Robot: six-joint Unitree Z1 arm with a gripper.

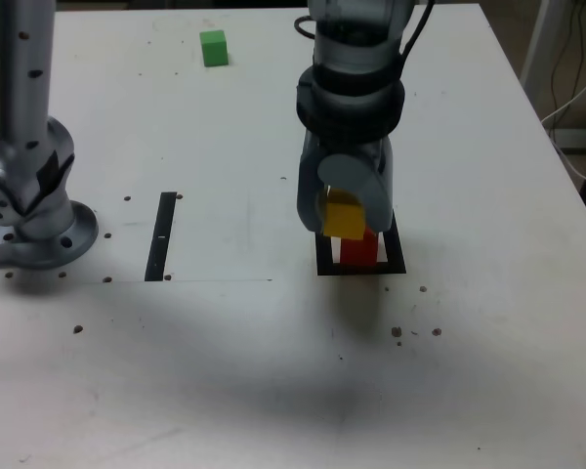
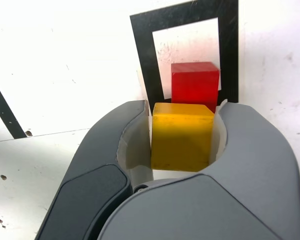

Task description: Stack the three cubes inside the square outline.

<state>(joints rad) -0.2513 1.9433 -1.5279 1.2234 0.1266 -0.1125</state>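
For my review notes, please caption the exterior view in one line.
End effector gripping the yellow cube near the red cube, green cube lying apart.

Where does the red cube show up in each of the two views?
Exterior view: right of centre, below the yellow cube, as the red cube.
Wrist view: red cube just above centre, partly behind the yellow one.
Shared landmark: the black square outline.

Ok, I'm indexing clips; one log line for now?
gripper: on yellow cube | red cube: in outline | green cube: outside outline
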